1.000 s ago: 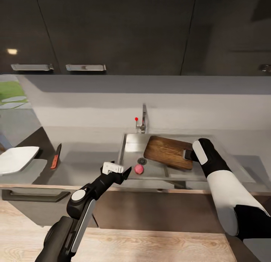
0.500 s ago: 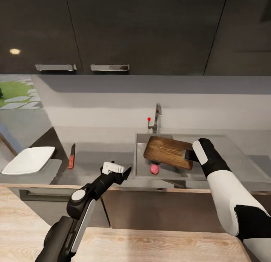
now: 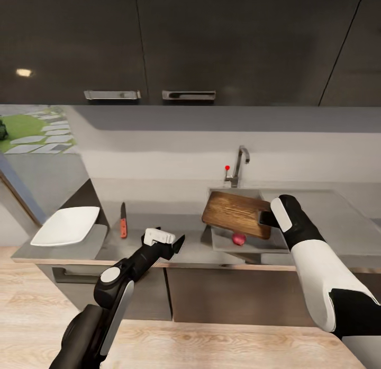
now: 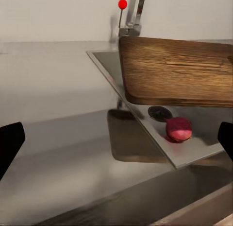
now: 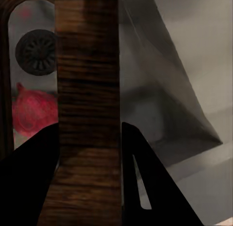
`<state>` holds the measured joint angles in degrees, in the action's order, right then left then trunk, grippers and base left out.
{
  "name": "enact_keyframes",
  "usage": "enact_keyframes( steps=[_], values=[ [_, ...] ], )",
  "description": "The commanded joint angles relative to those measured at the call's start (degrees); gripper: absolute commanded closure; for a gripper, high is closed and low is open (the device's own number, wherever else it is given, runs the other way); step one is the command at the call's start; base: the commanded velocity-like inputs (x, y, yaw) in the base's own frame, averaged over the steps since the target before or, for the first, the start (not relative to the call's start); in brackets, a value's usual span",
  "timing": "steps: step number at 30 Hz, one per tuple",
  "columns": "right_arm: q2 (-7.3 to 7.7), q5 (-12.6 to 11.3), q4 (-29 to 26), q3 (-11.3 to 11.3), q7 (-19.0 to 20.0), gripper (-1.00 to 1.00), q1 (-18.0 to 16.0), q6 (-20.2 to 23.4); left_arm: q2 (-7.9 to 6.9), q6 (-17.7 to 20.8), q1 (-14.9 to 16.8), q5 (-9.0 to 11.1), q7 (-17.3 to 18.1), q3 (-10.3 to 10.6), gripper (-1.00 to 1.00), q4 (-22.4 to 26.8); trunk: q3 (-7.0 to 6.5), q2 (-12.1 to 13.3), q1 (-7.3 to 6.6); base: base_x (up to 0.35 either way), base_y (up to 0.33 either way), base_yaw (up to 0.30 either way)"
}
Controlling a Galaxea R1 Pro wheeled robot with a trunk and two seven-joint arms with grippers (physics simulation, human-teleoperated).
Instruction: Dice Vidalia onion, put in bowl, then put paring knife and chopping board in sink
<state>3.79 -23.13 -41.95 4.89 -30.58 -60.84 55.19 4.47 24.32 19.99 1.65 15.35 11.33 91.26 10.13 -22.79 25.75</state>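
Note:
My right gripper point(image 3: 266, 218) is shut on the slot-handle end of the dark brown chopping board point(image 3: 234, 214), held in the air over the left part of the sink point(image 3: 264, 243). Under the board, the reddish Vidalia onion point(image 3: 239, 239) lies in the basin near the drain point(image 4: 159, 113). The right wrist view has the board's handle strip point(image 5: 87, 90) between two dark fingers point(image 5: 145, 187), with the onion point(image 5: 33, 112) behind. My left gripper point(image 3: 178, 244) hangs open over the countertop point(image 3: 153, 215) left of the sink. The paring knife point(image 3: 123, 219) and white bowl point(image 3: 67, 225) lie further left.
A chrome tap point(image 3: 239, 168) with a red dot stands behind the sink. Dark wall cabinets point(image 3: 211, 41) with bar handles hang above. The counter ends at the left beyond the bowl, by a window onto grass. Light wood floor lies below the counter front.
The whole view has shifted: sink, tap, knife and bowl slid rightward in the picture. Both arms kept their pose, so the held board now hangs over the sink's left side.

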Motion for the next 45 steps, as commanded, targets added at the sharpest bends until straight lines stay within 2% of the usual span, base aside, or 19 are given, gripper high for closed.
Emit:
enact_keyframes(
  steps=[1, 8, 30, 37, 45],
  values=[
    [-0.01, -0.8, -0.1, 0.0, -0.5, 1.0, -0.1, 0.0, 0.02, 0.4, 0.0, 0.2, 0.2, -0.1, -1.0, 0.1, 0.12, -0.1, 0.03, 0.0, 0.311, 0.0],
    [-0.01, -0.8, -0.1, 0.0, -0.5, 1.0, -0.1, 0.0, 0.02, 0.4, 0.1, 0.1, 0.2, -0.1, -1.0, 0.1, 0.12, -0.1, 0.03, 0.0, 0.204, 0.033],
    [-0.01, -0.8, -0.1, 0.0, -0.5, 1.0, -0.1, 0.0, 0.02, 0.4, 0.0, 0.2, 0.2, -0.1, -1.0, 0.1, 0.12, -0.1, 0.03, 0.0, 0.009, 0.265],
    [-0.01, -0.8, -0.1, 0.0, -0.5, 1.0, -0.1, 0.0, 0.02, 0.4, 0.1, 0.2, 0.2, -0.1, -1.0, 0.0, 0.12, -0.1, 0.03, 0.0, 0.269, 0.052],
    [-0.01, -0.8, -0.1, 0.0, -0.5, 1.0, -0.1, 0.0, 0.02, 0.4, 0.1, 0.2, 0.2, -0.1, -1.0, 0.0, 0.12, -0.1, 0.03, 0.0, 0.055, 0.001]
  ],
)
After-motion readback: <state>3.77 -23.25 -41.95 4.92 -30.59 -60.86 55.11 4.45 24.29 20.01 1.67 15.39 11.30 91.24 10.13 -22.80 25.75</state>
